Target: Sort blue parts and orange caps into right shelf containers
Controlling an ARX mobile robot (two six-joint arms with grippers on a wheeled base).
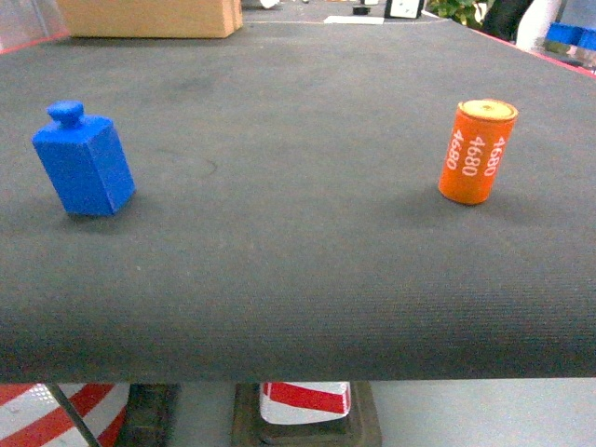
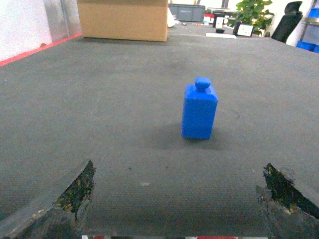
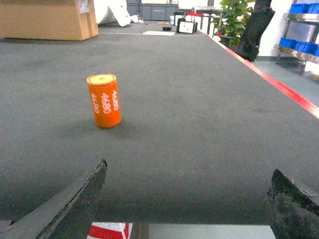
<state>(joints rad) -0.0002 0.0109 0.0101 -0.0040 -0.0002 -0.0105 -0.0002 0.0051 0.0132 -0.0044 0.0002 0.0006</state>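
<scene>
Head view: blue part (image 1: 85, 163) upright at table (image 1: 298, 279) left, orange cap (image 1: 477, 152) upright at right, well apart, no tool seen | left wrist: left tool (image 2: 177, 199) spread wide, empty, short of the part | right wrist: right tool (image 3: 187, 201) wide, empty, cap ahead-left; blue bins (image 3: 301, 7) on shelf far right, contents hidden

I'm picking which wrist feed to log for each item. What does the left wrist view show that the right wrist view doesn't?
Only the left wrist view shows the blue part, upright ahead of the open left claw.

Only the right wrist view shows the orange cap, upright and printed 4680, ahead and left of the open right claw, plus blue bins on a far rack.

Both show the dark table mat, the cardboard box and the potted plant.
</scene>
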